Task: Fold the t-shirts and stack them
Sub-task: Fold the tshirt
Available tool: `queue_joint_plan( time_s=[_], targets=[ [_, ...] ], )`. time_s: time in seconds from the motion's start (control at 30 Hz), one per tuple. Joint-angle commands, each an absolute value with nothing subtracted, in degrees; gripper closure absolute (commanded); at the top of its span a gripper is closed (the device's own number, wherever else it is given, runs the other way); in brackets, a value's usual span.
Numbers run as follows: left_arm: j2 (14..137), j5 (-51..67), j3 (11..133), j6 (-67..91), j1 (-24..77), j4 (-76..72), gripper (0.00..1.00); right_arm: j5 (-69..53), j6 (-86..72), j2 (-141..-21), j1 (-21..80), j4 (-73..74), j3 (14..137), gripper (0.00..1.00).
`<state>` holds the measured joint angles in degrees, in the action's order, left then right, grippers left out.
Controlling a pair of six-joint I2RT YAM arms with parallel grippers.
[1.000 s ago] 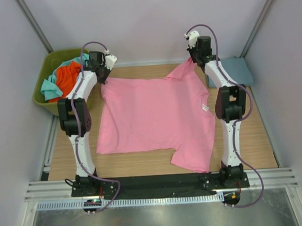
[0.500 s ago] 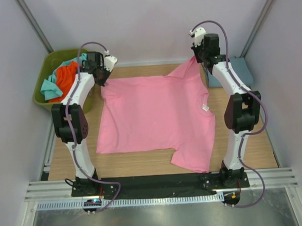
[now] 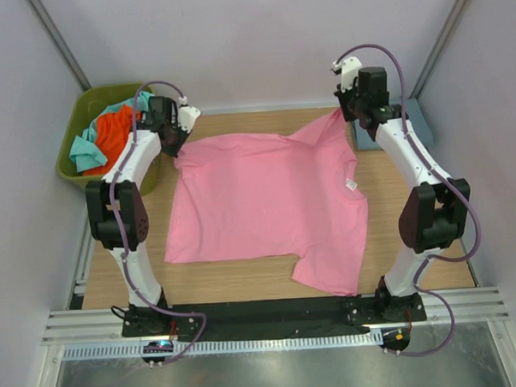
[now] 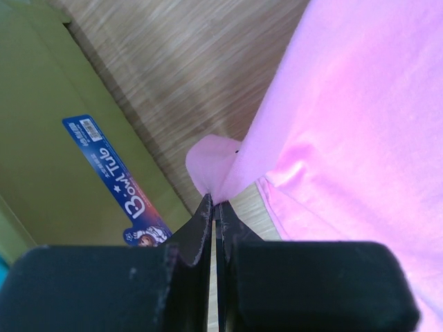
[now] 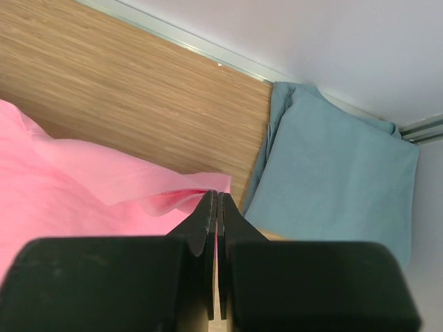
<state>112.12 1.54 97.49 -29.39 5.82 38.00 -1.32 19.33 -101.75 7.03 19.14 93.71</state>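
The pink t-shirt (image 3: 267, 202) lies spread across the wooden table. My left gripper (image 3: 174, 139) is shut on its far left corner, and the pinched pink cloth (image 4: 211, 169) shows at my fingertips in the left wrist view. My right gripper (image 3: 347, 111) is shut on the far right sleeve edge, lifted a little; that pink edge (image 5: 173, 197) is pinched between the jaws in the right wrist view. A folded dusty blue-grey shirt (image 3: 402, 123) lies at the far right, also in the right wrist view (image 5: 339, 180). The orange shirt (image 3: 116, 135) and teal shirt (image 3: 87, 151) sit in the bin.
The olive-green bin (image 3: 77, 171) stands off the table's far left corner; its wall with a blue label (image 4: 118, 180) is close to my left gripper. Grey walls enclose the table on three sides.
Both arms have moved slightly toward the front, still holding the shirt's far edge. The right gripper moved right toward the blue-grey shirt; the left one shifted slightly toward the front.
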Motion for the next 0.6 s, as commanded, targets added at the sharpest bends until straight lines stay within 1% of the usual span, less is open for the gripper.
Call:
queue_joint_plan(
  time_s=[0.0, 0.57],
  targets=[
    [108.0, 1.5, 96.5, -30.2, 5.4, 37.5, 1.00, -1.9, 18.1, -97.0, 7.3, 19.4, 92.0, 0.99],
    [102.0, 1.8, 89.1, -29.4, 3.9, 38.1, 1.00, -2.0, 16.7, -87.3, 7.2, 24.3, 83.9, 0.99]
  ],
)
